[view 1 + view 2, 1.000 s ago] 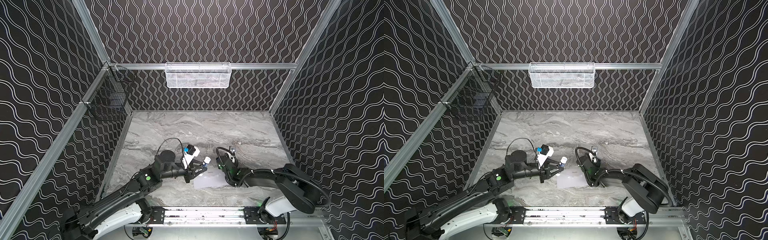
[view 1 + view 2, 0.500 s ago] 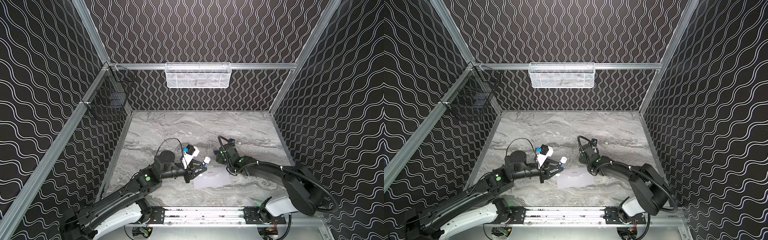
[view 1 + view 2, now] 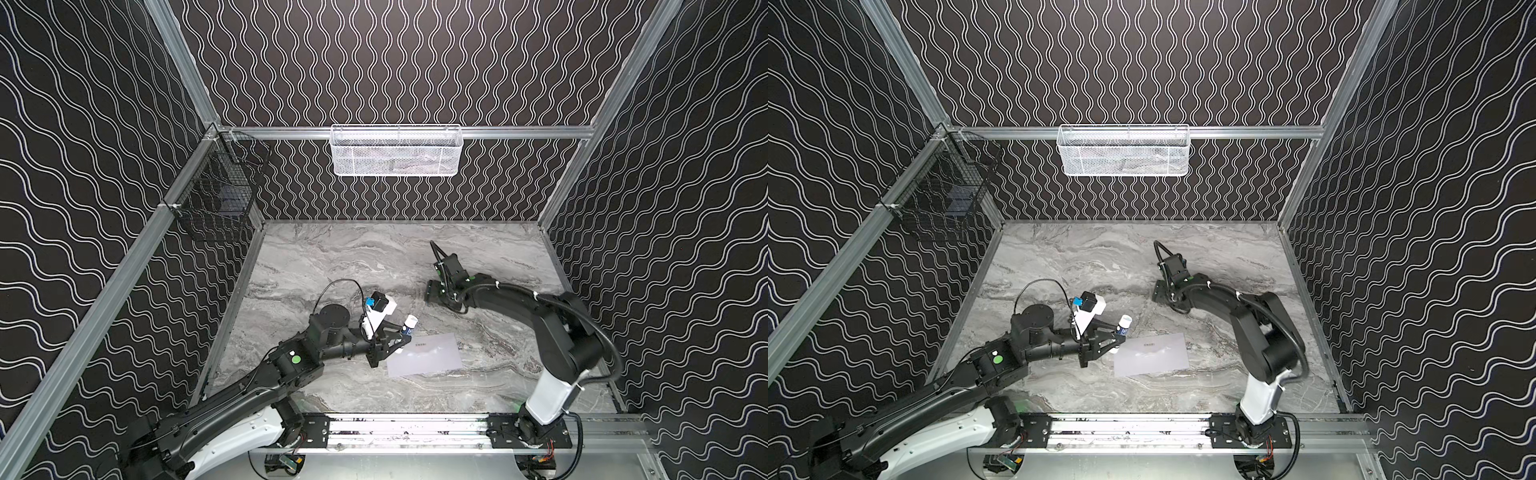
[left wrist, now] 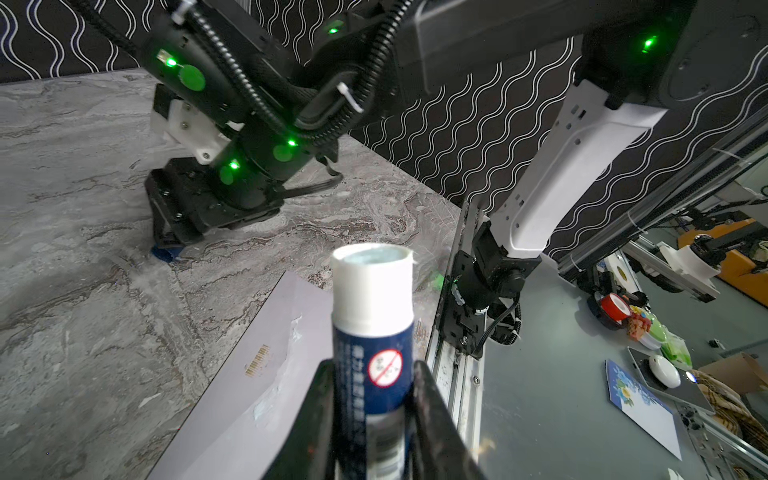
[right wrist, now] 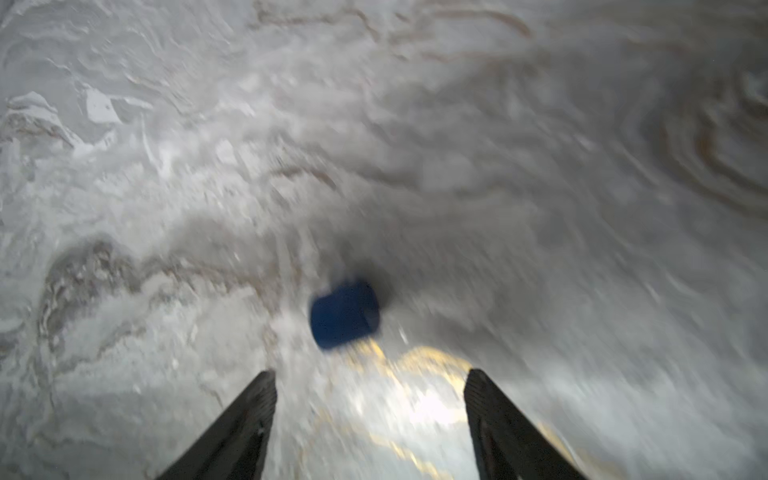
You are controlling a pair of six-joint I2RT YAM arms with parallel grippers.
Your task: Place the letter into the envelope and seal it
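The left arm stretches low from the front left corner. The left end effector (image 3: 402,340) is clamped on a glue stick (image 4: 372,316) above the left end of the envelope (image 3: 428,355), which lies flat near the front edge of the surface (image 3: 374,257). The right arm folds toward mid-surface. The right end effector (image 5: 370,376) sits low, jaws apart, with a blue cap (image 5: 344,313) just ahead. The contents of the white basket (image 3: 397,151) on the back wall are unclear.

Both top views: sharp, evenly lit from overhead; worktop (image 3: 374,257) bright, walls (image 3: 374,62) dark. Left wrist view: sharp on the glue stick (image 4: 372,324); green indicator lights (image 4: 170,62) flare. Right wrist view: heavy motion blur; yellowish glare beside right claw (image 5: 370,371); blue cap (image 5: 344,313) throws soft shadow.
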